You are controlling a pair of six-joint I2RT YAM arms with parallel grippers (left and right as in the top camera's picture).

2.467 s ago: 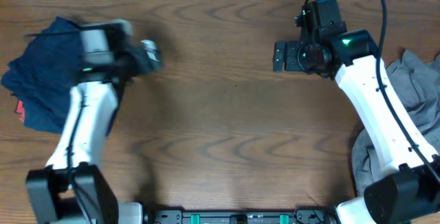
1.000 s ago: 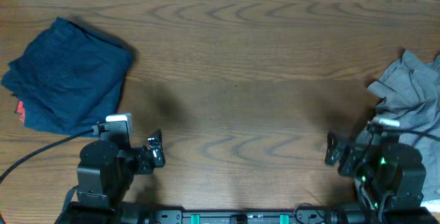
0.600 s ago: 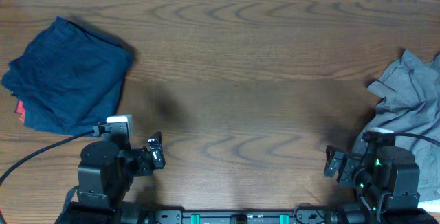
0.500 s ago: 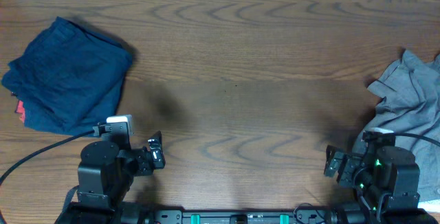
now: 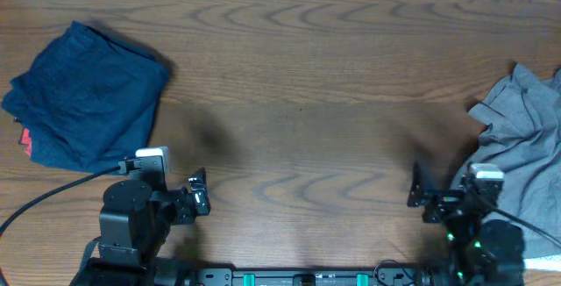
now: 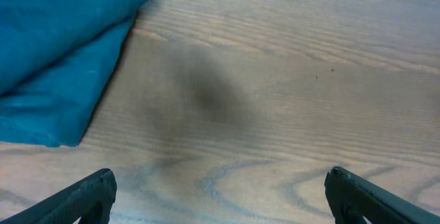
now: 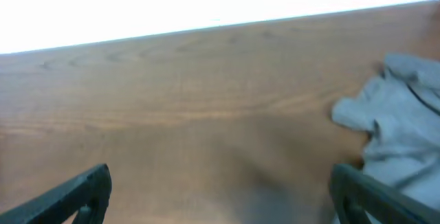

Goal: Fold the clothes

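Both arms are at the near edge, the left parked and the right moving. The left gripper (image 5: 200, 191) and the right gripper (image 5: 419, 196) are spread wide, with nothing held. Next, the crumpled grey garment (image 5: 526, 150) at the right edge must be reached and flattened. The shorts (image 5: 88, 93) lie folded, apparently finished, near the far-left corner. Since 2.5 s ago, both arms have been pulled back from the far side.

I see the shorts (image 5: 83, 97) as dark navy from overhead and a brighter teal-blue on the left wrist view, with a red label (image 5: 24, 141) at their edge. The table (image 5: 298, 75) is brown wood with darker swirling grain. The crumpled garment (image 5: 526, 146) is plain grey. The left gripper (image 5: 202, 191) and right gripper (image 5: 413, 188) are black.
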